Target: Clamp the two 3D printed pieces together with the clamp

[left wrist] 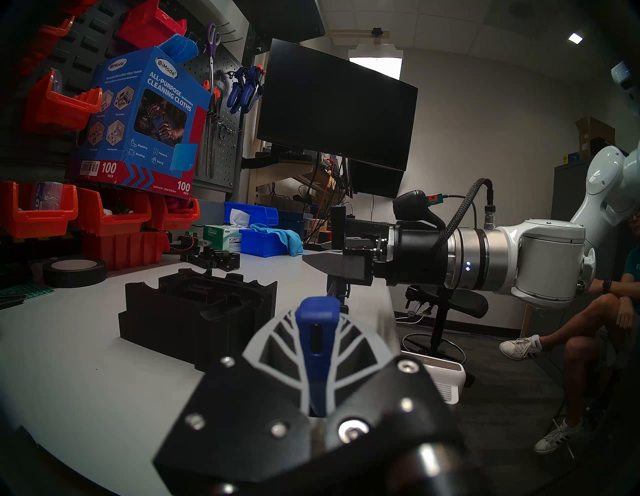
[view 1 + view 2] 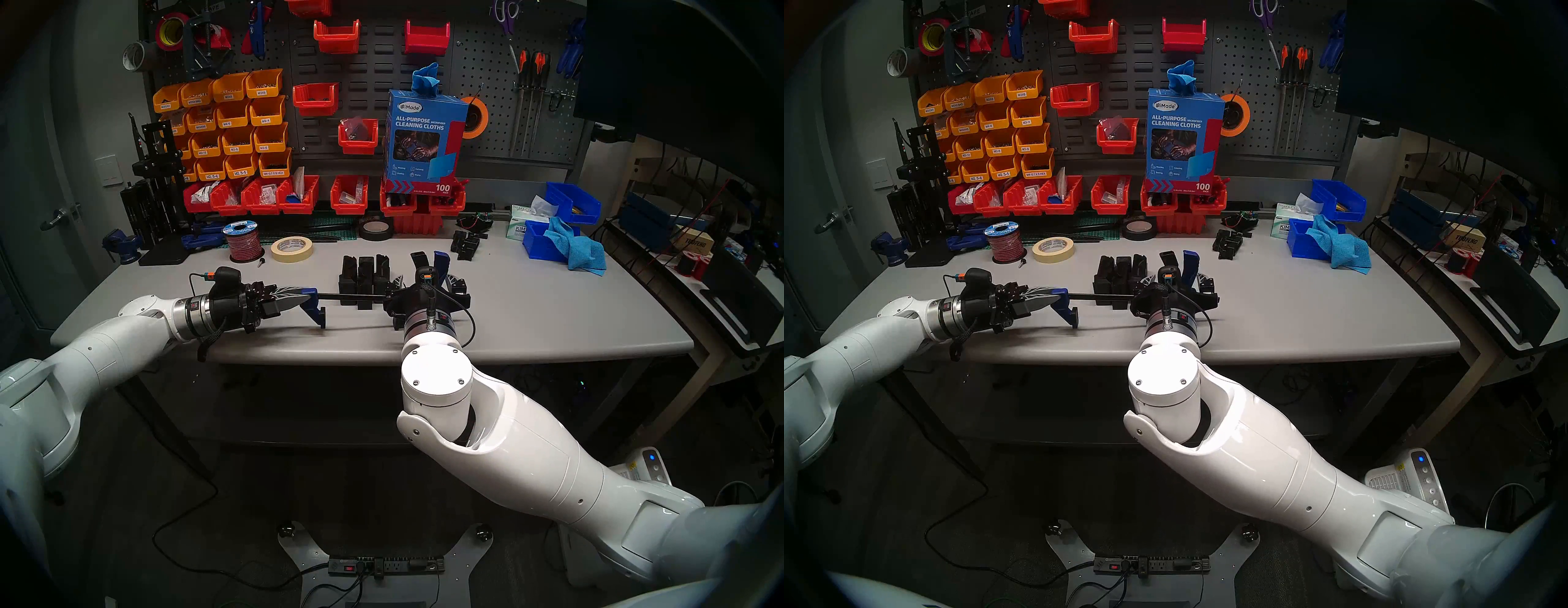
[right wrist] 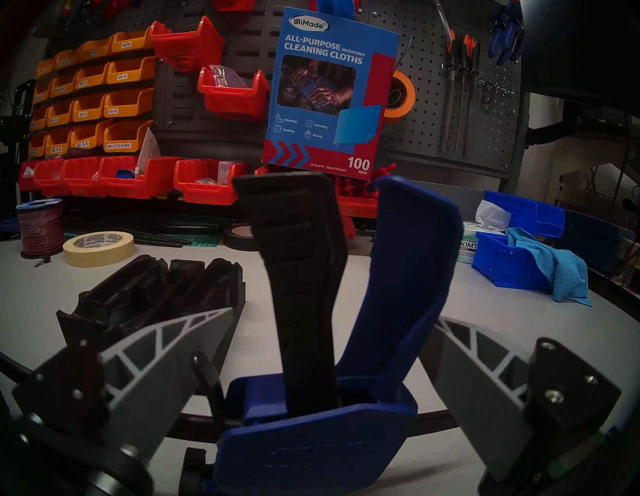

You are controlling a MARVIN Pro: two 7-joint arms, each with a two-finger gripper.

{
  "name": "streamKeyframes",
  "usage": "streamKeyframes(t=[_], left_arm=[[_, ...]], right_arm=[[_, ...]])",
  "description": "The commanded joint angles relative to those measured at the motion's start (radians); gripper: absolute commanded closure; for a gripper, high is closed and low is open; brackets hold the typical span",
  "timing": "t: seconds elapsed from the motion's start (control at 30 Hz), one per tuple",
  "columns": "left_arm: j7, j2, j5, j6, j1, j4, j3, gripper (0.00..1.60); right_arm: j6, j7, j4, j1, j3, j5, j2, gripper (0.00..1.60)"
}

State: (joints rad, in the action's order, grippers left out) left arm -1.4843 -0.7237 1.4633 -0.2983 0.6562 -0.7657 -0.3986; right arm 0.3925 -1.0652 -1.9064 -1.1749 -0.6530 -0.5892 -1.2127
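On grey surface (image 2: 551, 305), centre: three 3D printed pieces (image 2: 365, 278), matte black, notched tops, standing side by side. Just in front, held off the surface: blue bar clamp (image 2: 314, 303), black bar level, running left to right past the pieces. Left tool (image 2: 299, 300): closed tight on clamp's blue end jaw, pointing right. Right tool (image 3: 332, 350): fingers (image 3: 162, 350) spread wide either side of clamp's black trigger and blue handle, upright between them; contact not discernible. Behind: masking tape roll (image 2: 292, 249), red bins (image 2: 254, 197).
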Motion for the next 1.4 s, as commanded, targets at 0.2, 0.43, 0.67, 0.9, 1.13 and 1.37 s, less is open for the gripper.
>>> streamKeyframes(t=[0.2, 0.43, 0.67, 0.9, 1.13, 1.37], left_arm=[[0.001, -0.001, 0.014, 0.000, -0.019, 0.002, -0.003, 1.60], [0.001, -0.001, 0.015, 0.000, -0.019, 0.002, -0.002, 1.60], [0.001, -0.001, 0.016, -0.001, -0.020, 0.003, 0.000, 1.60], [0.001, 0.000, 0.017, -0.001, -0.021, 0.003, 0.001, 1.60], [0.001, 0.000, 0.018, -0.002, -0.021, 0.003, 0.003, 1.60], [0.001, 0.000, 0.020, -0.002, -0.022, 0.003, 0.005, 1.60]], right_arm=[[-0.023, -0.027, -0.029, -0.036, -0.037, -0.048, -0.008, 0.00], [-0.041, -0.043, -0.046, -0.056, -0.044, -0.064, -0.001, 0.00], [-0.052, -0.044, -0.063, -0.067, -0.039, -0.075, 0.011, 0.00], [-0.061, -0.042, -0.069, -0.070, -0.035, -0.071, 0.017, 0.00], [-0.069, -0.042, -0.072, -0.074, -0.034, -0.072, 0.020, 0.57], [-0.075, -0.035, -0.066, -0.073, -0.031, -0.076, 0.016, 1.60]])
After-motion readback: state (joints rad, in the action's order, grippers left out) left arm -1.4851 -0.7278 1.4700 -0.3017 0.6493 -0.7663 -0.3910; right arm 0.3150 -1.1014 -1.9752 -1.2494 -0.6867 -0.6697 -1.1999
